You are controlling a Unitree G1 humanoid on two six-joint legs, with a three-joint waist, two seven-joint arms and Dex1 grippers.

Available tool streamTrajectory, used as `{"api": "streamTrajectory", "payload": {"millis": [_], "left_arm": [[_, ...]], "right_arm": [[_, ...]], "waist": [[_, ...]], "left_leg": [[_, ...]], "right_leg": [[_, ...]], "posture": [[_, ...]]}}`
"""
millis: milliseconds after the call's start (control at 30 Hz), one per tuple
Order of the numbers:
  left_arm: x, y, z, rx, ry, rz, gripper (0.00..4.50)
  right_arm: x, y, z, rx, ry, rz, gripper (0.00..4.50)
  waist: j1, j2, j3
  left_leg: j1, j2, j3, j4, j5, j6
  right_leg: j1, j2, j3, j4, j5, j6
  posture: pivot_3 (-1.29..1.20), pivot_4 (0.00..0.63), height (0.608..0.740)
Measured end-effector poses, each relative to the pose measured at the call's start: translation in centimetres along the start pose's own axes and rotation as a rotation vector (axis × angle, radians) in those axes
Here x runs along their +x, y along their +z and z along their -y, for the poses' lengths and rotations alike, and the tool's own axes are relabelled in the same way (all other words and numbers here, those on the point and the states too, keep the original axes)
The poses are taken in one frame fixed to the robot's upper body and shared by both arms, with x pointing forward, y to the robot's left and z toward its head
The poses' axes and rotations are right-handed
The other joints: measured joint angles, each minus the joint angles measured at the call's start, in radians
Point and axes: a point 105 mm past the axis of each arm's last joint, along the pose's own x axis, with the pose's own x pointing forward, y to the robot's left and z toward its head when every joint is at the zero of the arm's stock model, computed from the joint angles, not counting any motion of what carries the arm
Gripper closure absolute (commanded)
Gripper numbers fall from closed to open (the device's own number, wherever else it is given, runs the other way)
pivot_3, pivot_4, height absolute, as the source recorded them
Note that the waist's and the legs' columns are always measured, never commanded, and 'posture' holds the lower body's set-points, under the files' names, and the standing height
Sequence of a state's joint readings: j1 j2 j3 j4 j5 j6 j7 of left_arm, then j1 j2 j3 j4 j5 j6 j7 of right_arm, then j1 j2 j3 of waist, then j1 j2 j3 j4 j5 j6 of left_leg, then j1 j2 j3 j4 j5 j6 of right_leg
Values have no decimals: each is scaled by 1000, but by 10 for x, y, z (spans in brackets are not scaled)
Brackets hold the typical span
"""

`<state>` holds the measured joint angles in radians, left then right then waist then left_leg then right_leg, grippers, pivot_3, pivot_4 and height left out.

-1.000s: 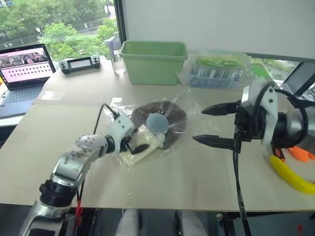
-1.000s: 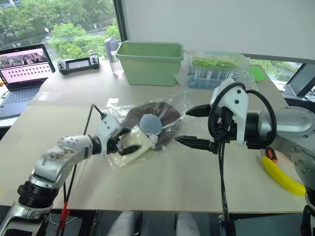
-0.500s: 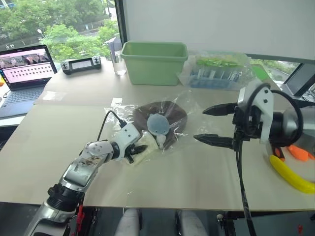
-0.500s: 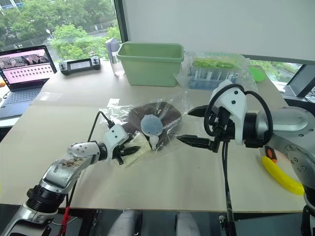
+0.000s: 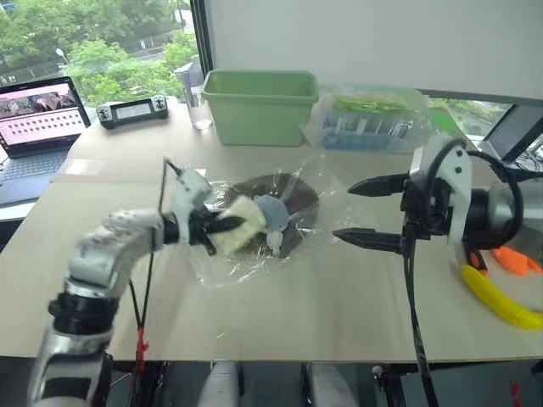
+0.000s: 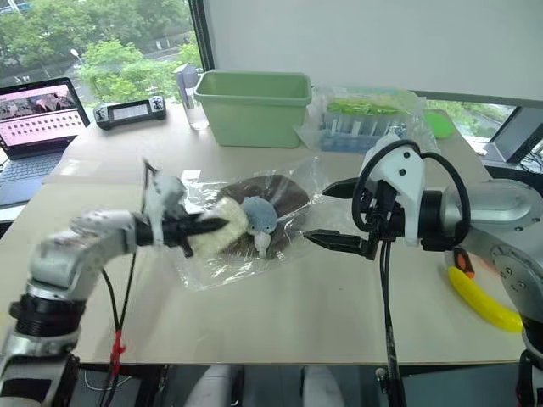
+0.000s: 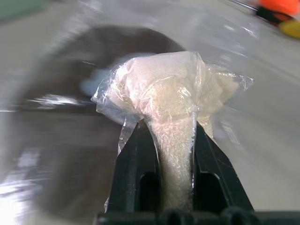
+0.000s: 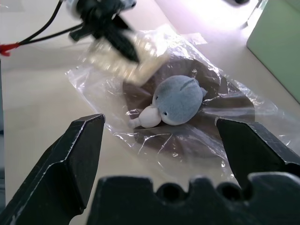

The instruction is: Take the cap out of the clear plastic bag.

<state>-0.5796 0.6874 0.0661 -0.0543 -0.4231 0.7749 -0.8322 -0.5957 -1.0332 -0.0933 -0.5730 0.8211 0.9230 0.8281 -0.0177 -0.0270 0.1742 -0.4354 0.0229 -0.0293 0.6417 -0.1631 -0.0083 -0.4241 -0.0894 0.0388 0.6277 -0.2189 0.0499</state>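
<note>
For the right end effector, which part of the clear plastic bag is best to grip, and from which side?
Probably the loose edge of the clear plastic bag nearest the open right end effector, approached from the robot's right. There the film lies thin past the cap, free of the plush toy.

Bare surface (image 5: 280,314) runs along the near edge, giving open passage in front of the clear plastic bag (image 5: 254,263). The gap between the bag and the right end effector (image 5: 367,210), whose fingers stand wide apart, looks free. Toward the far edge, a green bin (image 5: 259,106) and a wrapped bundle (image 5: 369,119) block the way. A banana (image 5: 501,301) and orange object (image 5: 517,261) crowd the right edge. The left end effector (image 5: 222,225), pinching a cream packet (image 7: 173,93) through the film, occupies the bag's left side.
</note>
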Motion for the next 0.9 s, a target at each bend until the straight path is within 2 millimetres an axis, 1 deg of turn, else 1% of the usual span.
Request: {"api": "streamTrajectory", "payload": {"millis": [33,67,133,233,300,467,567,633,700,733,800,867,900], "left_arm": [[-2,-4,-11,-3,50,-9,4294],[-4,-11,-24,-9,111,-26,4294],[-8,-24,-43,-17,205,-52,4294],[-18,-43,-71,-44,350,-73,4294],[-20,-52,-82,-48,412,-68,4294],[-31,-84,-105,-50,571,-101,4294],[-35,-86,-118,-52,653,-72,4294],[-44,-90,-130,-74,733,-58,4294],[-50,-94,-137,-96,783,-48,3302],[-52,-95,-140,-102,801,-43,3208],[-56,-100,-145,-107,844,-47,2451],[-61,-102,-150,-115,879,-45,1860],[-64,-102,-153,-121,896,-41,1410]], "right_arm": [[1,2,1,-6,0,11,0],[2,6,1,-15,2,30,0],[3,15,3,-27,5,72,0],[3,29,4,-6,23,186,0],[3,34,7,18,16,240,0],[-1,42,17,50,-24,329,0],[-3,52,19,53,-23,382,0],[-5,57,18,46,-18,398,0],[-5,57,18,48,-20,398,0],[-5,57,18,48,-21,397,0],[-5,57,18,49,-20,397,0],[-5,57,18,49,-22,396,0],[-5,57,18,49,-23,396,0]], "waist": [[0,0,0],[0,0,0],[1,-1,0],[4,-2,1],[6,-3,1],[8,-3,2],[8,-3,2],[7,-3,1],[5,-3,1],[4,-3,1],[3,-3,1],[3,-3,1],[3,-3,1]], "left_leg": [[0,0,0,0,0,0],[0,0,0,0,0,0],[0,0,0,0,0,0],[0,0,0,0,0,0],[-1,0,0,0,0,0],[-2,0,0,0,0,0],[-2,0,0,0,0,0],[-1,0,0,0,0,0],[-1,0,1,0,0,0],[-1,0,1,0,0,0],[-1,1,1,0,0,0],[-1,1,1,0,0,0],[-1,1,1,0,0,0]], "right_leg": [[0,0,0,0,0,0],[0,0,0,0,0,0],[0,0,0,0,1,1],[0,0,0,-1,3,5],[0,0,0,-1,4,6],[-1,-1,0,-1,6,5],[-1,0,0,0,6,6],[0,0,0,0,6,6],[0,-1,0,0,6,7],[-1,0,0,0,6,7],[-1,0,0,0,6,7],[-1,0,0,0,6,7],[-1,0,0,0,6,7]], "posture": [[0,150,740],[0,150,740],[0,150,740],[0,150,740],[0,150,740],[0,150,740],[0,150,740],[0,150,740],[0,150,740],[0,150,740],[0,150,740],[0,150,740],[0,150,740]]}}
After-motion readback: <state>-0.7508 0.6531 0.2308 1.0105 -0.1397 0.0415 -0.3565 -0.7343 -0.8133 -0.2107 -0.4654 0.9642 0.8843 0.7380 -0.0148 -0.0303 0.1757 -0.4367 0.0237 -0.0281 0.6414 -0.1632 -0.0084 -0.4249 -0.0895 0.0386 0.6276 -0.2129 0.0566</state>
